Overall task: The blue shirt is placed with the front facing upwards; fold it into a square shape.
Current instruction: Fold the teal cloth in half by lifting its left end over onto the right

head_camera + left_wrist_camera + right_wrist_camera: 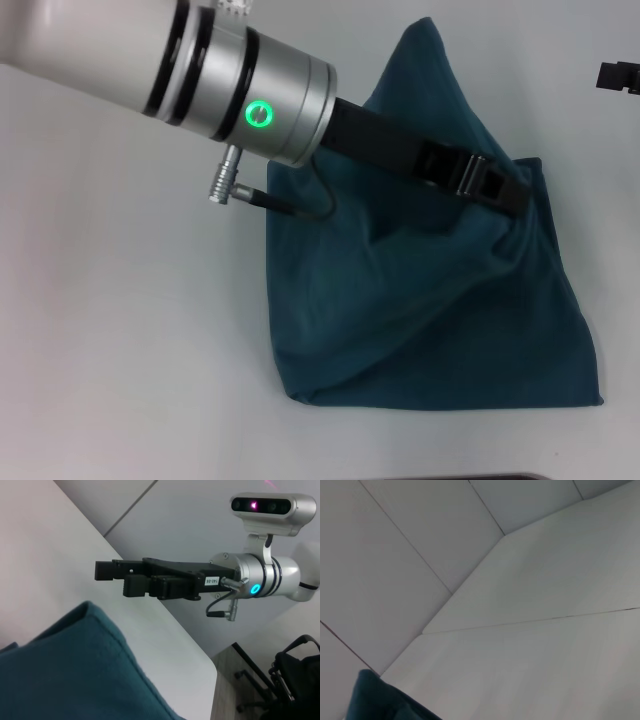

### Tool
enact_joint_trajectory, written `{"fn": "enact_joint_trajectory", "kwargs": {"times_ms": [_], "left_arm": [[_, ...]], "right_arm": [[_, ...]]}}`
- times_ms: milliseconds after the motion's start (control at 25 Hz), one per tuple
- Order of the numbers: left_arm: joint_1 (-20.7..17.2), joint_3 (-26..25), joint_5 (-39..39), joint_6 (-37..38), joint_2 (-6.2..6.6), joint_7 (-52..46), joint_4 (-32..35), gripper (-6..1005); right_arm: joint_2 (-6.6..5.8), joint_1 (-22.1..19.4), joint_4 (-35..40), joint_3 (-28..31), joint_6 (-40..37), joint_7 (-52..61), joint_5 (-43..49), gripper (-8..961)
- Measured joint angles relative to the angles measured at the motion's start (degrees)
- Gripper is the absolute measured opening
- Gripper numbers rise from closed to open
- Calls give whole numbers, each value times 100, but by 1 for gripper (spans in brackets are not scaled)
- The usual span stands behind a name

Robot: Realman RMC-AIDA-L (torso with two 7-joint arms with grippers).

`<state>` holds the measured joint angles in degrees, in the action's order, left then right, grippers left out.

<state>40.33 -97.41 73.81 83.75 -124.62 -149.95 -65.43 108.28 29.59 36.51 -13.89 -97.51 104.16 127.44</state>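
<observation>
The shirt point(430, 320) lies on the white bench point(120, 350), right of centre in the head view. It is bunched into a rough folded heap with its plain teal cloth showing. Its near edge runs fairly straight across the bench. Its far part is drawn up into a peak that rises above the rest of the heap.

The left arm reaches in from the upper left of the head view and crosses over the shirt. The left end effector point(500, 185) sits at the shirt's right side, below the peak, with the cloth gathered around its tip. The fingers are buried against the fabric there and have hold of the cloth, but I cannot tell how far they are apart. A green ring light glows on the arm's silver wrist collar point(262, 113), and a black cable loops down from it onto the shirt.

The left wrist view shows a fold of the shirt close up. Beyond it, the right end effector point(102, 571) hangs above the bench, apart from the shirt. Its black fingers are apart with nothing between them. In the head view only its dark tip shows, at the right edge.
</observation>
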Motion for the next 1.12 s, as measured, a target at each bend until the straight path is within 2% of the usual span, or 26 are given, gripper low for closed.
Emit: {"fn": "enact_joint_trajectory", "kwargs": {"times_ms": [200, 480, 640, 840, 1120], "left_arm": [[130, 118, 70, -315, -2, 44, 303, 1], [372, 541, 314, -845, -1, 146, 802, 0], [447, 629, 754, -951, 0, 591, 1276, 0], [450, 735, 1280, -984, 2, 1121, 1631, 97], [76, 533, 1195, -910, 83, 1257, 1385, 364]], "right_arm": [[0, -5, 7, 1, -8, -1, 0, 720], [0, 10, 25, 1, 5, -8, 0, 720], [0, 18, 32, 0, 5, -6, 0, 720], [0, 37, 32, 0, 9, 8, 7, 720], [0, 45, 32, -7, 19, 46, 33, 720]]}}
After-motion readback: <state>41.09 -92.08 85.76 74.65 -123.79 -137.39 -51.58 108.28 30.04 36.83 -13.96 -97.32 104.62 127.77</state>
